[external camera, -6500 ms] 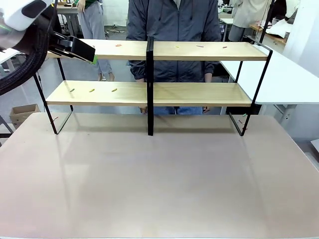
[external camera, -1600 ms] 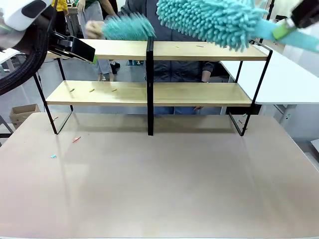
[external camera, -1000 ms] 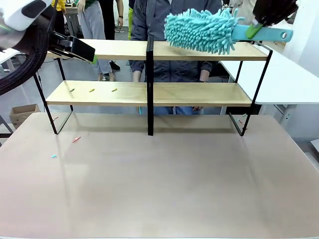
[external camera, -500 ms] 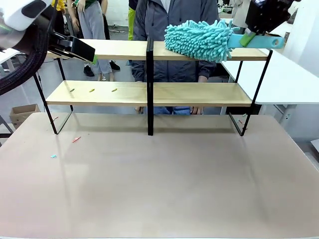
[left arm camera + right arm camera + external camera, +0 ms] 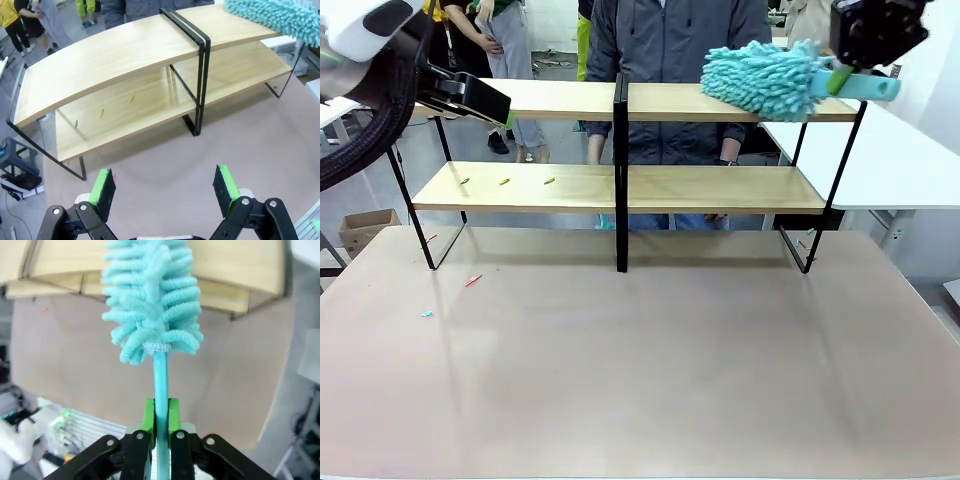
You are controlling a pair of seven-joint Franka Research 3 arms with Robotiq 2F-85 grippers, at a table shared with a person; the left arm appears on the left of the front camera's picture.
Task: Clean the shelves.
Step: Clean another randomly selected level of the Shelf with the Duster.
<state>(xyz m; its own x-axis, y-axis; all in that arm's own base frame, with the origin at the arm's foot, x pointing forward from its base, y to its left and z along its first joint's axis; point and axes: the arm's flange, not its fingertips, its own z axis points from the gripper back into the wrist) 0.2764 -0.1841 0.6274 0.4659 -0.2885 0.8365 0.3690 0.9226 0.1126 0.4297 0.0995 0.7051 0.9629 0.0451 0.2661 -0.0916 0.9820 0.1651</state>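
Along the top right board of the two-tier light-wood shelves point(image 5: 670, 102) on a thin black metal frame, the fluffy turquoise microfibre duster point(image 5: 760, 78) has slid from near the centre upright to the right end. That half now looks bare. Right gripper point(image 5: 160, 415) pinches the duster's thin handle just above that shelf end. Left gripper point(image 5: 165, 186) is spread wide and empty, high by the shelves' left end. Small coloured bits point(image 5: 504, 181) still lie on the lower left board, so sweeping is likely unfinished.

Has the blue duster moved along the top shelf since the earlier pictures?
Yes. The duster slid right along the top board of the shelves, farther from the black centre upright.
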